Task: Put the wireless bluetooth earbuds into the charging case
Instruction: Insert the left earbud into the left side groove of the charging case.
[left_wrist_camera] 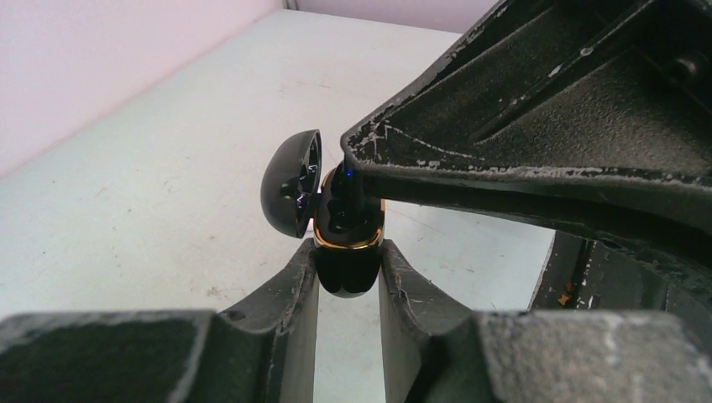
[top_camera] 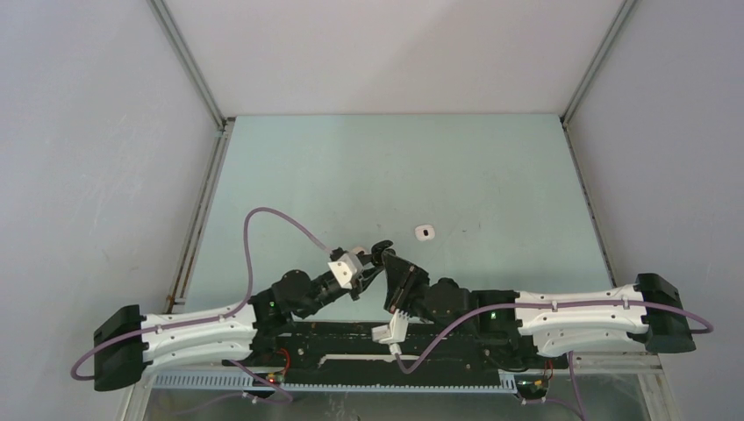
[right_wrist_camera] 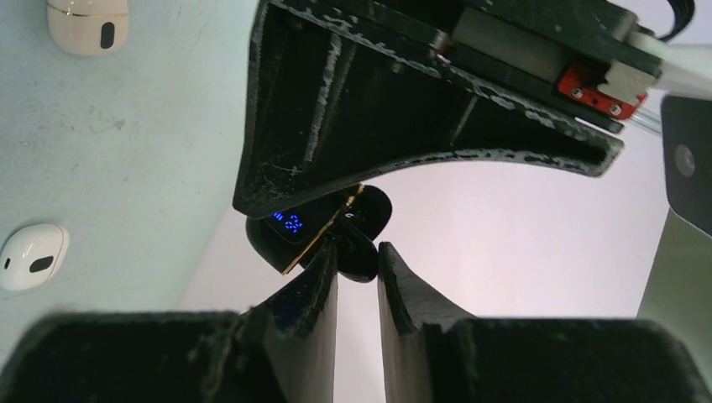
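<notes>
My left gripper (left_wrist_camera: 348, 252) is shut on the lower half of a glossy black charging case (left_wrist_camera: 346, 273) with a gold rim. Its lid (left_wrist_camera: 290, 180) stands open to the left. In the right wrist view the case (right_wrist_camera: 285, 231) shows a blue lit number. My right gripper (right_wrist_camera: 358, 250) is shut on a small black earbud (right_wrist_camera: 361, 262) and holds it at the case's open mouth. In the left wrist view its finger (left_wrist_camera: 537, 126) reaches down into the case. Both grippers (top_camera: 379, 259) meet above the table's near middle. No other loose earbuds are clearly seen.
A small white rounded piece (top_camera: 426, 232) with a dark spot lies on the pale green table (top_camera: 491, 175) just beyond the grippers. The right wrist view shows a white rounded piece (right_wrist_camera: 29, 256) and a cream one (right_wrist_camera: 84, 21), each with a dark oval. Grey walls enclose the table.
</notes>
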### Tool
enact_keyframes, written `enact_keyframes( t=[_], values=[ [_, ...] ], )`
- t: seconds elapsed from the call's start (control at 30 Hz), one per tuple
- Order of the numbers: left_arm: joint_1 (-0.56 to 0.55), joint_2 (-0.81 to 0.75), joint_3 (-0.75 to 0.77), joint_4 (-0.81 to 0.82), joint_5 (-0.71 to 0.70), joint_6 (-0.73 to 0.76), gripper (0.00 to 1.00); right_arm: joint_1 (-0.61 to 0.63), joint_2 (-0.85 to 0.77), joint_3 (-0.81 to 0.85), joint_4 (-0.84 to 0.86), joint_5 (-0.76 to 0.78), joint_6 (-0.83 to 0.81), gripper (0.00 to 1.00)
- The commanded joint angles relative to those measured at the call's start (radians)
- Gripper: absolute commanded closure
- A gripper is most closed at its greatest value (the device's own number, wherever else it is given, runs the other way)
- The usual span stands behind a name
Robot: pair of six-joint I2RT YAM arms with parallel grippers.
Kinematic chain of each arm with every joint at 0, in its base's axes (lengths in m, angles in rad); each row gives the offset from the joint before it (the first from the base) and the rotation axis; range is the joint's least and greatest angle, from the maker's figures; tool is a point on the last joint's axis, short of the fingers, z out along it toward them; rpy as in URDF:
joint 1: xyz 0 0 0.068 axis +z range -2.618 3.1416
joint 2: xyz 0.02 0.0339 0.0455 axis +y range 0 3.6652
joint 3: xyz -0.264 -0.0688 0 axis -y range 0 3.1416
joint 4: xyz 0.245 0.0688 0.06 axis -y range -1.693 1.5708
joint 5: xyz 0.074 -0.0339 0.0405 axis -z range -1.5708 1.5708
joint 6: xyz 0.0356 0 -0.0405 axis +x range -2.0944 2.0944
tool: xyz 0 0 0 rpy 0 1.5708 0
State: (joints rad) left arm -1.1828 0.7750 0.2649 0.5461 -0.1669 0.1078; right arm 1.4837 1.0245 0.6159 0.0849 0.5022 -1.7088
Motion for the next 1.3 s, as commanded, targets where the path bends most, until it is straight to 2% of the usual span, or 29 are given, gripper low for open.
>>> enact_keyframes(
  t=[0.0, 0.13, 0.33, 0.5, 1.27],
  values=[
    [-0.012, -0.027, -0.048, 0.157, 0.003, 0.080, 1.00, 0.007, -0.025, 0.003, 0.091, 0.011, 0.018, 1.00],
    [-0.043, 0.009, -0.116, 0.270, -0.033, 0.175, 1.00, 0.013, -0.062, 0.002, 0.142, -0.015, -0.001, 1.00],
    [-0.066, 0.047, -0.127, 0.345, -0.066, 0.209, 1.00, 0.022, -0.078, 0.002, 0.081, -0.011, 0.011, 1.00],
    [-0.085, 0.045, -0.130, 0.356, -0.099, 0.234, 1.00, 0.035, -0.074, 0.000, 0.038, -0.017, 0.053, 1.00],
    [-0.090, 0.023, -0.159, 0.374, -0.080, 0.251, 1.00, 0.046, 0.016, -0.030, 0.132, -0.038, 0.011, 1.00]
  ],
)
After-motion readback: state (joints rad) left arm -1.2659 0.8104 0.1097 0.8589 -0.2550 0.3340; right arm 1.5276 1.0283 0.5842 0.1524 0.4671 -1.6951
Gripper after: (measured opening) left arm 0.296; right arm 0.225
